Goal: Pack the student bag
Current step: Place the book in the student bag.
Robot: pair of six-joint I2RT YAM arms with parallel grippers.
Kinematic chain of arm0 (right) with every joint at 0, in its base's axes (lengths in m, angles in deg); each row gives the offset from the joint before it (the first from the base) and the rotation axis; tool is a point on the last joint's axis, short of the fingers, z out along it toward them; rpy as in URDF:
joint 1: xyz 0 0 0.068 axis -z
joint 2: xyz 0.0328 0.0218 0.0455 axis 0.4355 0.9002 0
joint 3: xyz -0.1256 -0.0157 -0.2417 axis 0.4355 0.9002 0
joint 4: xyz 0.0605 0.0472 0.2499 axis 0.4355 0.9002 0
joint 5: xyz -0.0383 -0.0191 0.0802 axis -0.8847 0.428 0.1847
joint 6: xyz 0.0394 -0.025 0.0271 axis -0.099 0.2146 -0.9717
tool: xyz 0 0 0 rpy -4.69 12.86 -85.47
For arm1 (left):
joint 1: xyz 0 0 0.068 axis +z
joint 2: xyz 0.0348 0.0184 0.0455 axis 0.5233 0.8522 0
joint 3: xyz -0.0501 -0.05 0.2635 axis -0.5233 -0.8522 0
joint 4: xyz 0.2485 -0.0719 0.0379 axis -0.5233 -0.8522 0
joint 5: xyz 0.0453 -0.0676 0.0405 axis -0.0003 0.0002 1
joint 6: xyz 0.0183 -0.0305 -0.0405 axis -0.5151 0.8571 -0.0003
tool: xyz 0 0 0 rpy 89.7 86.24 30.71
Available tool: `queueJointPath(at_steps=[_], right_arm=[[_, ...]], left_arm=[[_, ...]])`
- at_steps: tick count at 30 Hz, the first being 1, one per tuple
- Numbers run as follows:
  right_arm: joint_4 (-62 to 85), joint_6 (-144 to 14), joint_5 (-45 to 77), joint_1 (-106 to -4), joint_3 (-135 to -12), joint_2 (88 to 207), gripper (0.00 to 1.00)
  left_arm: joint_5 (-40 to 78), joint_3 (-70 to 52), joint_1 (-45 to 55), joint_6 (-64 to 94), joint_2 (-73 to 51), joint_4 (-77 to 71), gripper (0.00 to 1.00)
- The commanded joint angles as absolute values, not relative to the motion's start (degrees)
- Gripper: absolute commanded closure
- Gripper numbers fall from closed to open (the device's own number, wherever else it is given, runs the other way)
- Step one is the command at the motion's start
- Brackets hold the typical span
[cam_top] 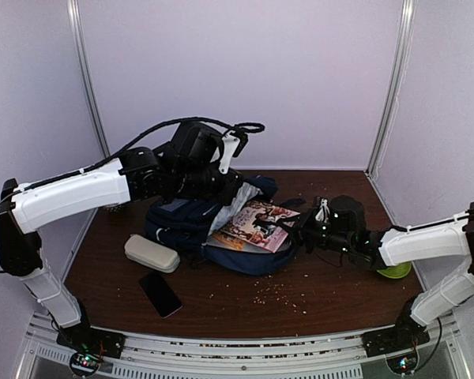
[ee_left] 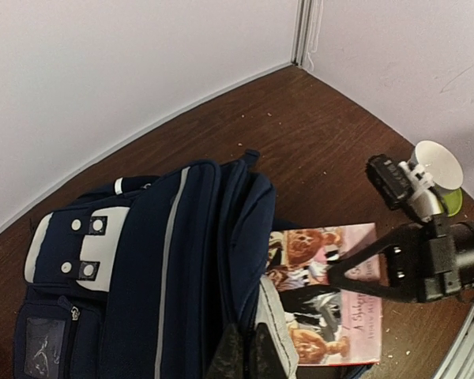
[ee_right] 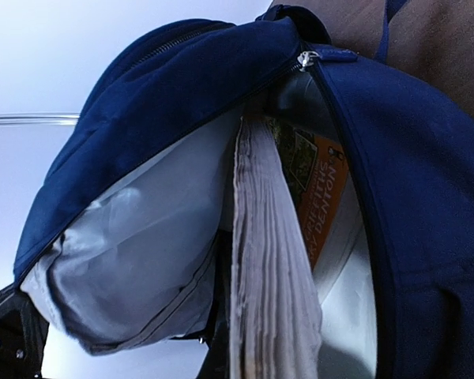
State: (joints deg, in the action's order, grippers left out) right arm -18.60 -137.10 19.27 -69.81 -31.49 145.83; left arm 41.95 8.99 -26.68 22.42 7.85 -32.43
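On a dark brown surface [cam_top: 316,304] scattered with pale crumbs, two robot arms work at a backpack. At far left, a beige pouch [cam_top: 152,253] lies just beside the bag, and a black phone [cam_top: 160,294] rests flat nearer the front edge. The left gripper [cam_top: 226,192] reaches over the top of the student bag [cam_top: 180,223]. In the left wrist view its fingers [ee_left: 227,357] sit close together on the rim of the bag's opening and appear to pinch the fabric there, holding up the light lining. The navy bag lies at the middle of the surface with its striped front and white patches facing up and its mouth turned toward the right arm. A picture book [cam_top: 257,225] with a pink illustrated cover sticks partway out of that mouth, tilted. The right wrist view shows its page edges [ee_right: 272,276] entering the opening beside an orange-covered book [ee_right: 325,201] already inside. The right gripper [cam_top: 302,229] grips the picture book's outer edge, its fingers [ee_left: 363,259] closing to a point on the cover. A green object [cam_top: 395,271] sits half hidden beneath the right arm.
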Motion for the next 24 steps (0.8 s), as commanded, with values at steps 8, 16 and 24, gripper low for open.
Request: queueJointPath(at_steps=[8,16,24], right_arm=[[-31.4,-138.3,18.4,-72.1,-43.5,166.6,1.0],[-33.1,-140.2,13.1,-72.4,-46.0,172.5,1.0],[-24.1,-138.5,13.9,-72.4,-49.1,176.7,0.9]], left_arm=[[34.9,9.2,-27.0,26.0,3.6,-20.6,1.0],[30.4,6.0,-27.0,29.3,3.2,-17.9,1.0],[31.6,5.1,-27.0,29.8,2.6,-17.7,1.0]])
